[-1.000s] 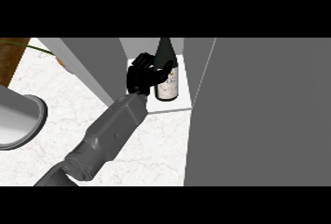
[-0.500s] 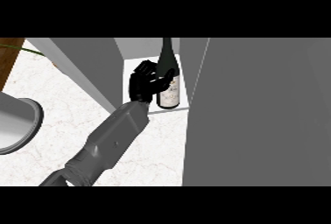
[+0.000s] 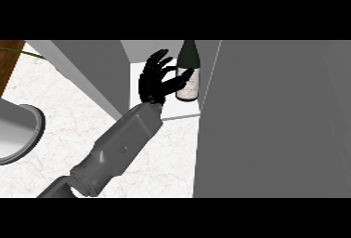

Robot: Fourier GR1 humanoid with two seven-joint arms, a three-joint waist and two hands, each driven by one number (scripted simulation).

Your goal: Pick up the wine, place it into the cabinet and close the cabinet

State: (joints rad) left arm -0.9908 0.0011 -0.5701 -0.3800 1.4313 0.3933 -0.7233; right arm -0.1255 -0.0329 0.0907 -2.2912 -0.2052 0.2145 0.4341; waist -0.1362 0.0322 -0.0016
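The wine bottle point(image 3: 188, 74), dark green with a pale label, stands upright on the white floor of the open cabinet point(image 3: 168, 109), close to its right wall. My left hand point(image 3: 156, 83) is just left of the bottle, fingers spread and straightened upward. Its thumb points toward the label, and whether it touches is unclear. Nothing is held in the hand. The grey forearm point(image 3: 116, 148) runs in from the lower left. My right hand does not show.
A grey cabinet door point(image 3: 89, 69) stands open, slanting at the left of the opening. A large grey panel point(image 3: 274, 121) fills the right side. A round grey pot point(image 3: 15, 135) sits on the marble counter point(image 3: 61, 116) at the left edge, with a wooden piece point(image 3: 9, 53) above it.
The left hand was curled round the bottle and carried it deeper into the cabinet. Now its fingers have opened and spread, and the bottle stands on its own.
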